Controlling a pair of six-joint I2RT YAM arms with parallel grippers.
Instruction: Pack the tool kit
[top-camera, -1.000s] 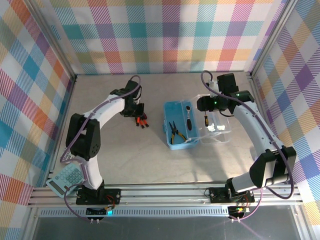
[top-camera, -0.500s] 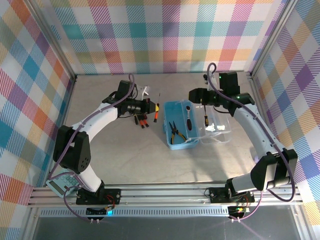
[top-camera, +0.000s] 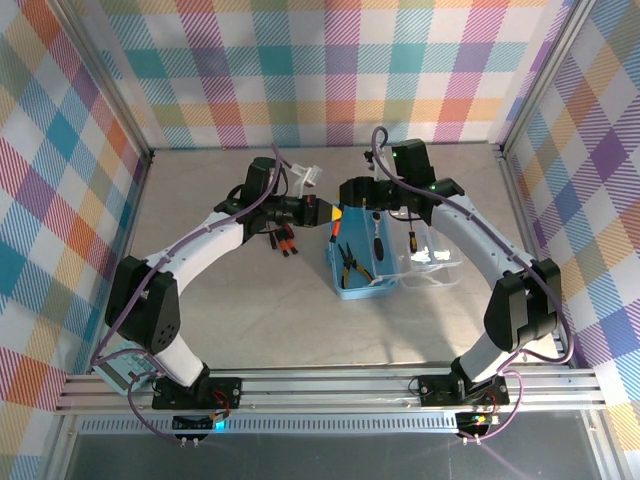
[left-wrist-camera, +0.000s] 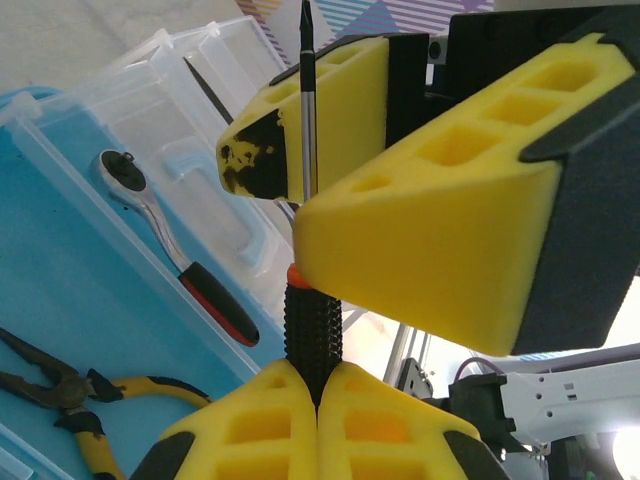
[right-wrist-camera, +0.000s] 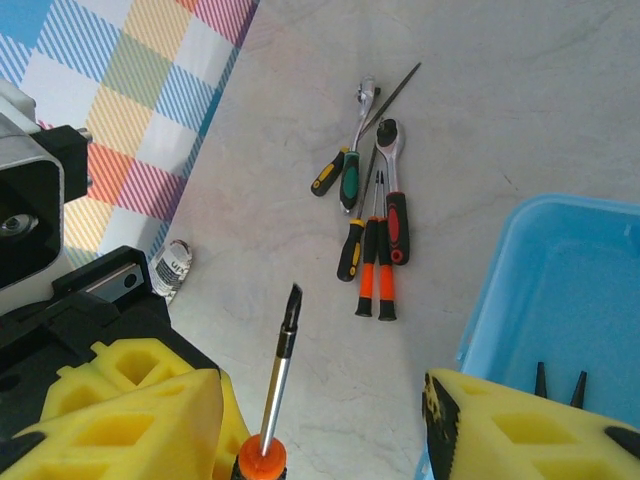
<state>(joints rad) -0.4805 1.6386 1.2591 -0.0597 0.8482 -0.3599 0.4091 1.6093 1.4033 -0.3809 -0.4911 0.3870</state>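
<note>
Left gripper (left-wrist-camera: 318, 392) is pressed together on the black ribbed handle of a screwdriver (left-wrist-camera: 312, 330), whose shaft stands up between the spread fingers of the right gripper (right-wrist-camera: 325, 430). From the left wrist the shaft seems to lie against one yellow pad, but contact cannot be told for sure.

Seen from above, the two grippers face each other in the air over the back left corner of the blue case (top-camera: 390, 272). The case sits at mid-table with its clear lid (top-camera: 438, 258) folded out to the right. Pliers (top-camera: 352, 265) and a ratchet (top-camera: 375, 232) lie in the case. Loose tools (right-wrist-camera: 372, 240) lie just left of it, below the left wrist.

Bare table stretches in front of the case to the near rail (top-camera: 330, 385). Plaid walls close off the other three sides.

Both arms reach inward from their bases with elbows pushed outward. The right forearm crosses above the lid.
</note>
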